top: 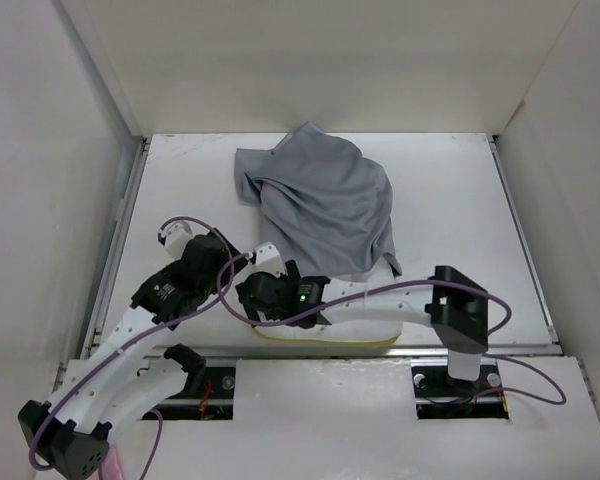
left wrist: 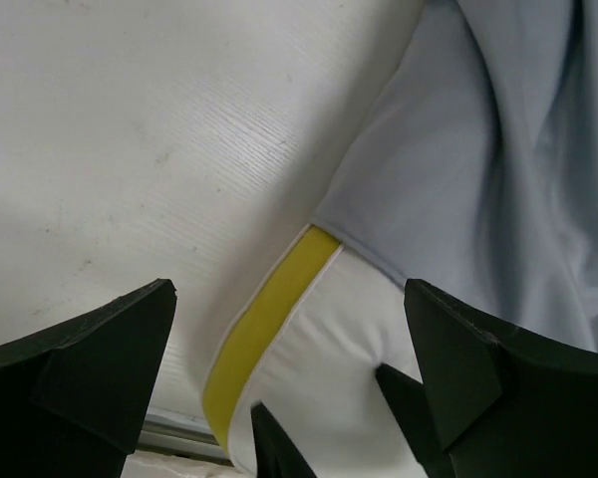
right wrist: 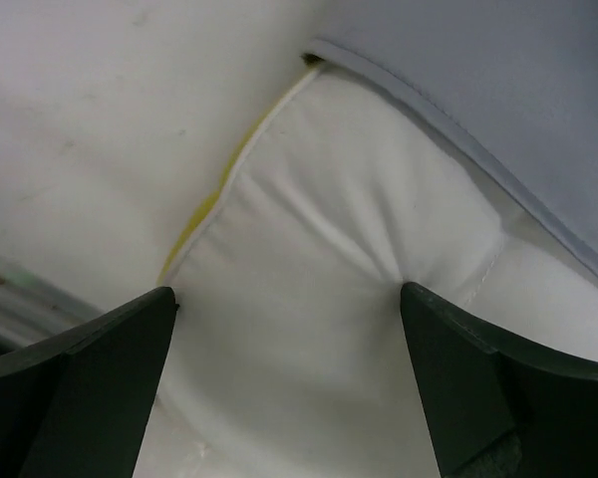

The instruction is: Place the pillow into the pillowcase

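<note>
Top external view: the pillowcase [top: 320, 205] lies crumpled on the middle of the tabletop [top: 460, 220], draped over the far part of the pillow [top: 325, 338]. The pillow's near edge sits at the tabletop's near edge. The left gripper [top: 208, 252] is just left of the pillow; the right gripper [top: 255, 298] rests over the pillow's left end.

Left wrist view: the left gripper [left wrist: 289, 289] has its jaws apart, holding nothing, above the yellow band [left wrist: 269, 319] where the pillowcase [left wrist: 478, 169] hem crosses the pillow [left wrist: 329, 349].

Right wrist view: the right gripper [right wrist: 287, 291] has its jaws apart, straddling the pillow [right wrist: 319, 299] corner. The pillowcase [right wrist: 498, 100] hem lies beyond it.
</note>
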{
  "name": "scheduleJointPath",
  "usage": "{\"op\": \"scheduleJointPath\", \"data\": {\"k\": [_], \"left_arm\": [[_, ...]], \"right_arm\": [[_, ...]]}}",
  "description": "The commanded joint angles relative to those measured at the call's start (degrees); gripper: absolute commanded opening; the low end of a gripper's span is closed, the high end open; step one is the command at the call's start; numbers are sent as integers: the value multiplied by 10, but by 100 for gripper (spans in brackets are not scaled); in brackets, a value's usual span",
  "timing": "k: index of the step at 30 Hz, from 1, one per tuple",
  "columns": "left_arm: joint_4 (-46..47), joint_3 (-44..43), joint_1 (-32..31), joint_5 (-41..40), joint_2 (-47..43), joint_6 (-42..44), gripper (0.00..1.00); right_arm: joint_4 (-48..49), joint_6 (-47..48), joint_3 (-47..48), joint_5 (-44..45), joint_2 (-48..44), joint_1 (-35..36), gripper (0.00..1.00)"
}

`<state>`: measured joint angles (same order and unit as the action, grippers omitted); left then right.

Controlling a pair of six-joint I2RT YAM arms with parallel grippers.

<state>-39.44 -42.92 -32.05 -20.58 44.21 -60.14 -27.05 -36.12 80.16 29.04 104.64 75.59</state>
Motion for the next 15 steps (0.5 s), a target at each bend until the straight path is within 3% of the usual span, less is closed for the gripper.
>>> {"op": "scheduleJointPath", "data": {"k": [1, 3, 4, 5, 6, 8, 9, 15], "left_arm": [[-26, -23, 1, -22, -19, -13, 100], [-31, -29, 7, -27, -19, -13, 100], [-31, -29, 7, -27, -25, -13, 100], [-31, -29, 7, -27, -25, -13, 100], [-31, -29, 7, -27, -25, -7, 100], [2, -24, 7, -10, -25, 13, 100], [19, -18, 7, 11, -25, 26, 100], [198, 48, 7, 143, 15, 176, 100]], "right_arm": [[-105, -89, 18, 65, 47, -4, 100], [-120, -119, -1, 65, 60, -4, 100], [-120, -120, -24, 65, 60, -4, 96], [-120, -127, -37, 82, 45, -4, 80], [-120, -132, -49, 82, 37, -4, 80], [-120, -132, -73, 118, 12, -4, 18], [-125, -132, -73, 133, -21, -4, 0], [-65, 6, -125, 142, -181, -33, 0]]}}
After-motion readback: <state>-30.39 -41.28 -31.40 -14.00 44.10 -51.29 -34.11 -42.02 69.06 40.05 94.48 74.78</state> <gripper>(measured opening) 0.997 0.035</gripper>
